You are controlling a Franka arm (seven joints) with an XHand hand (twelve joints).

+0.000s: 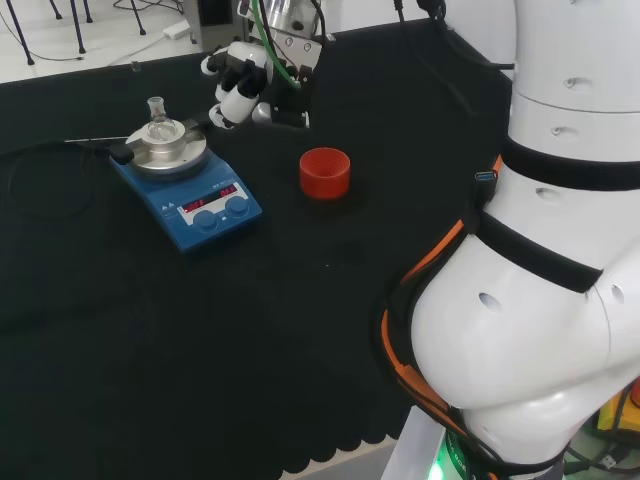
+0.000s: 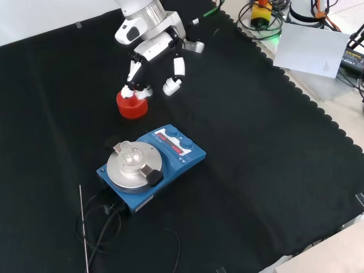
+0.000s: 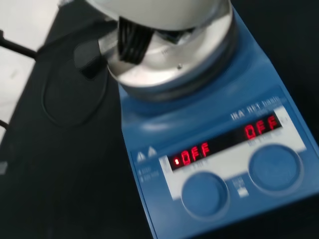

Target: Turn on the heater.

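- On the black cloth (image 2: 273,148), the blue heater (image 2: 152,166) sits left of centre in the head view, a small glass flask (image 1: 158,122) on its round metal plate (image 2: 132,165).
- Up close, the wrist view adds two blue knobs (image 3: 204,194) under red lit displays (image 3: 223,143).
- Above the far side, the hand (image 2: 154,48) hangs clear of the heater, fingers relaxed, holding nothing.
- From the front view, its fingertips (image 2: 132,91) overlap the red cup (image 2: 132,106); the head view shows cup and hand apart.
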